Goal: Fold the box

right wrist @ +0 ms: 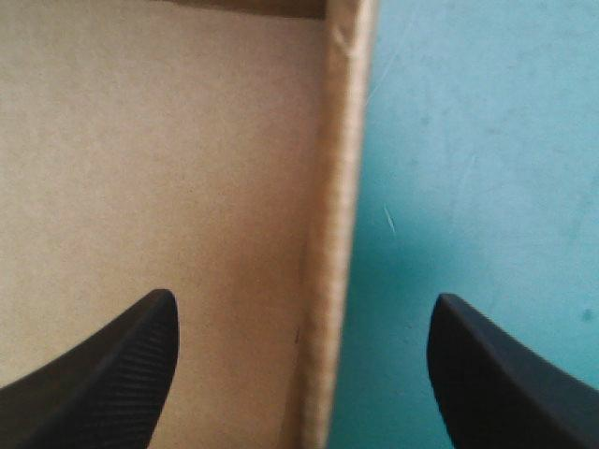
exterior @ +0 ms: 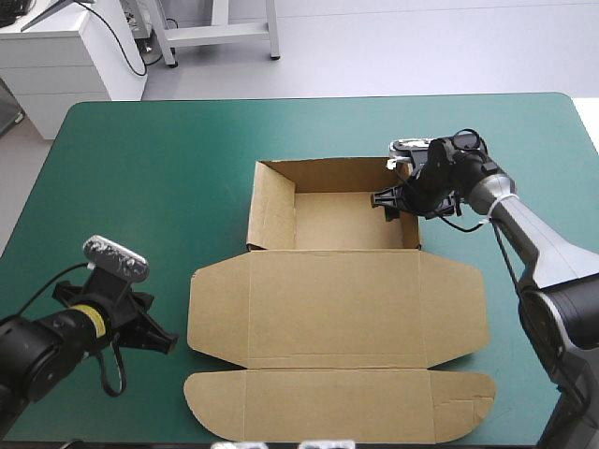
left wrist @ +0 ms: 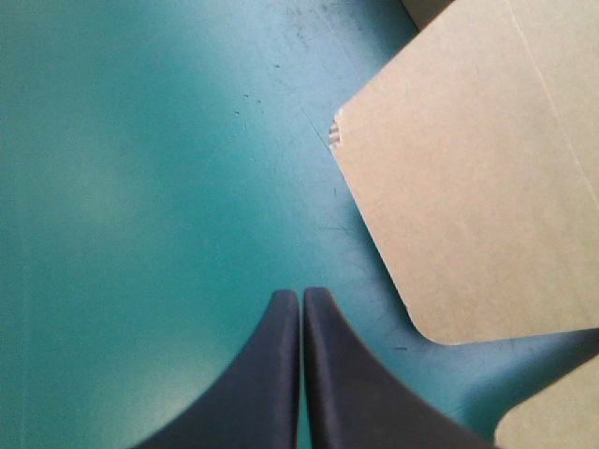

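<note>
Box (exterior: 337, 299) is sitting mid-bench (exterior: 140, 140). Tray (exterior: 351, 220) walls are standing toward the far edge, and the lid (exterior: 339, 346) is lying flat toward the near edge. Right claw (right wrist: 304, 309) is spread, straddling the tray's right wall (right wrist: 337, 187), probably about to grip it. Left claw (left wrist: 301, 295) is pressed together, idling over teal-green cover (left wrist: 140, 187) beside the lid's left flap (left wrist: 468, 187). I'm judging the fold far from done.

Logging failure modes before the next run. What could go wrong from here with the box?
1. The right pincer is open astride the tray's right wall; closing off-centre could bend the wall or drag the box.
2. The left pincer is shut beside the lid flap, holding nothing, so the box may slide if the right pincer pulls.
</note>
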Motion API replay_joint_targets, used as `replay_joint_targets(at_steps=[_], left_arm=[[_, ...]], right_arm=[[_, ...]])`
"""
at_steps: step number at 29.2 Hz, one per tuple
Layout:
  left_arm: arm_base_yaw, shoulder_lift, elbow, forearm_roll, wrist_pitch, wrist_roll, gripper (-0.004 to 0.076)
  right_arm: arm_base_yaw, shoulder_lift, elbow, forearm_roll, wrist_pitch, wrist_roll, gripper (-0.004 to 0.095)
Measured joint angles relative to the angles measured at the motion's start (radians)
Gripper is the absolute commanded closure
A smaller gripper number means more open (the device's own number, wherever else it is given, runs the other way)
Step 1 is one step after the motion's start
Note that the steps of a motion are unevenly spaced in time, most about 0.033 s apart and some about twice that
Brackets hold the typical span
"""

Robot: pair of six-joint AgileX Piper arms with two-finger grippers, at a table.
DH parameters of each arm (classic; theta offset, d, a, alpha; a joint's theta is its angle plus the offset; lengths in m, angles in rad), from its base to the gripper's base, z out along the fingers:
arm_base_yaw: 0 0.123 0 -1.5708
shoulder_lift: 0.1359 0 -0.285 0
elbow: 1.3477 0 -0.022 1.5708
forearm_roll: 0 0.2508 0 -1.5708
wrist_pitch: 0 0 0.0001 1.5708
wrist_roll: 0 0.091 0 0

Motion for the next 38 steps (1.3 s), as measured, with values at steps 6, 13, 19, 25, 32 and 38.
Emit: replay_joint_targets(at_steps=[6,13,19,25,32,38], left_arm=[[0.000,-0.156,0.161,-0.030,-0.059,-0.010,0.0731],[0.000,-0.248,0.214,-0.030,-0.111,-0.012,0.0731],[0.000,-0.260,0.217,-0.030,-0.122,-0.020,0.0731],[0.000,-0.260,0.217,-0.030,-0.124,-0.021,0.0731],[0.000,-0.260,0.217,-0.029,-0.127,-0.021,0.0731],[0.000,-0.260,0.217,-0.029,-0.130,-0.022,0.0731]], right_arm=[[0.000,0.020,0.001,0.025,0.002,-0.020,0.0701],[-0.008,0.028,-0.082,-0.025,0.059,-0.035,0.0929],[-0.120,0.030,-0.314,-0.104,0.168,-0.085,0.0929],[-0.393,0.027,-0.444,-0.166,0.210,-0.126,0.0929],[-0.633,0.086,-0.448,-0.160,0.203,-0.180,0.0929],[-0.697,0.186,-0.448,-0.142,0.203,-0.210,0.0798]])
